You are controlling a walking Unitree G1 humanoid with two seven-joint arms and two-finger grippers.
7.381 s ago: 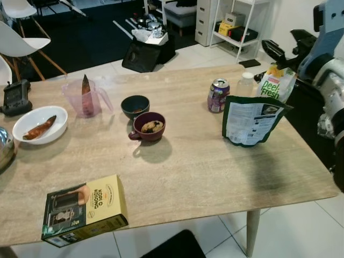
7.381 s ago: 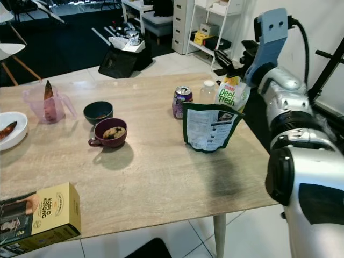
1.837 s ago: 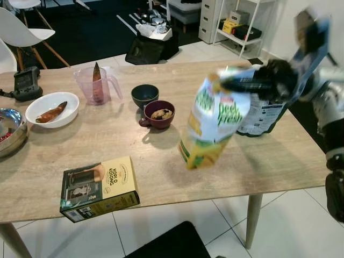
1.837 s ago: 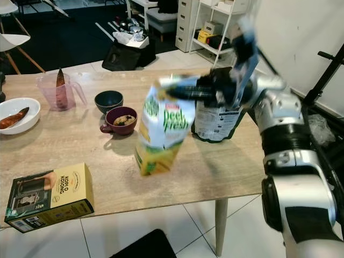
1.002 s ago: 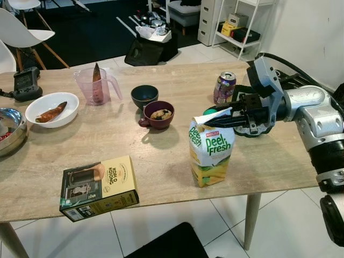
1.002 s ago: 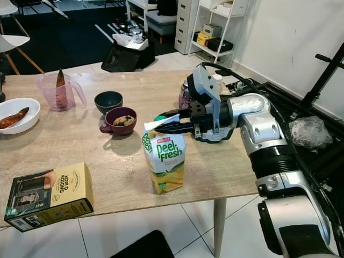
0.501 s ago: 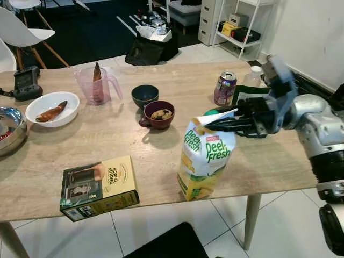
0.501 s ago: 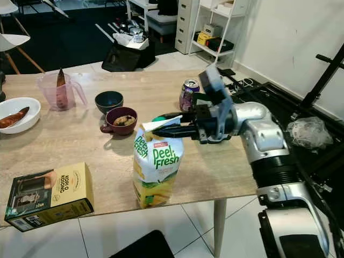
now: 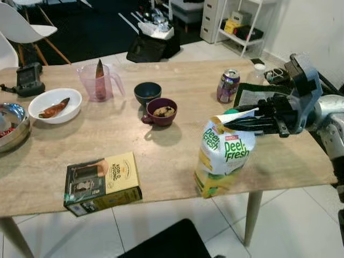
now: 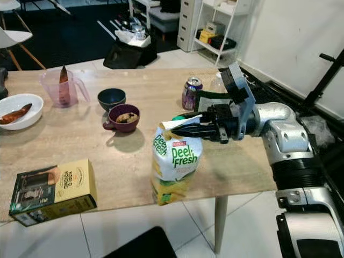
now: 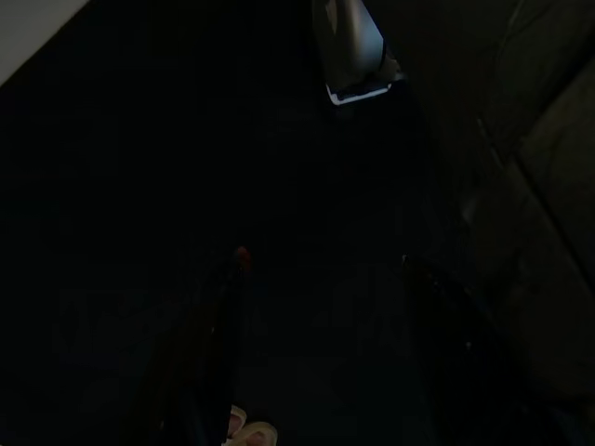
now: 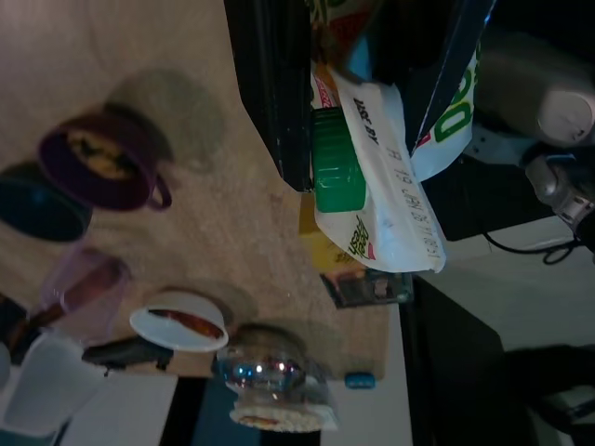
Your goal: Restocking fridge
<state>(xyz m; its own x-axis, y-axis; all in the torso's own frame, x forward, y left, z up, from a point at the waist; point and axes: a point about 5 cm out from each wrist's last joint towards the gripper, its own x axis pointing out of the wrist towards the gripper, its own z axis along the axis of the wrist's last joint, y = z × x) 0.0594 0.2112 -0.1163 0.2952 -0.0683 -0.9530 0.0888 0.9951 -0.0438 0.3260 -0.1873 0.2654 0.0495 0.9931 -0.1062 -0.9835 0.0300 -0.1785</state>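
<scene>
Green, white and yellow Peel Fresh juice carton (image 9: 224, 156), lifted off the pale wooden table (image 9: 161, 134) at its near right edge and hanging tilted, base swung out past the rim. Pinched by the folded top seam beside the green screw cap (image 12: 335, 172) between the long black fingers of the right gripper (image 9: 240, 121), clamped tight on the carton; probably taken by the seam because it gives a thin flat tab to bite, though leaving the body free to swing. Silver right arm reaching in from the right, presumably carrying the carton away toward the fridge. Behind the gripper, a dark green stand-up pouch (image 9: 252, 97), a purple drink can (image 9: 228, 85) and a clear bottle with a white cap (image 9: 258, 73) standing at the far right, close enough to be knocked on a backward swing. Further left, a maroon mug with food inside (image 9: 160, 112), a dark teal bowl (image 9: 147, 92), a pink measuring jug (image 9: 99, 82) and a white bowl holding a brown piece of food (image 9: 55, 105), all well apart from the carton. Near left, a yellow and black coffee box (image 9: 102, 183) lying flat. Left wrist view very dark; left gripper's state cannot be told.
</scene>
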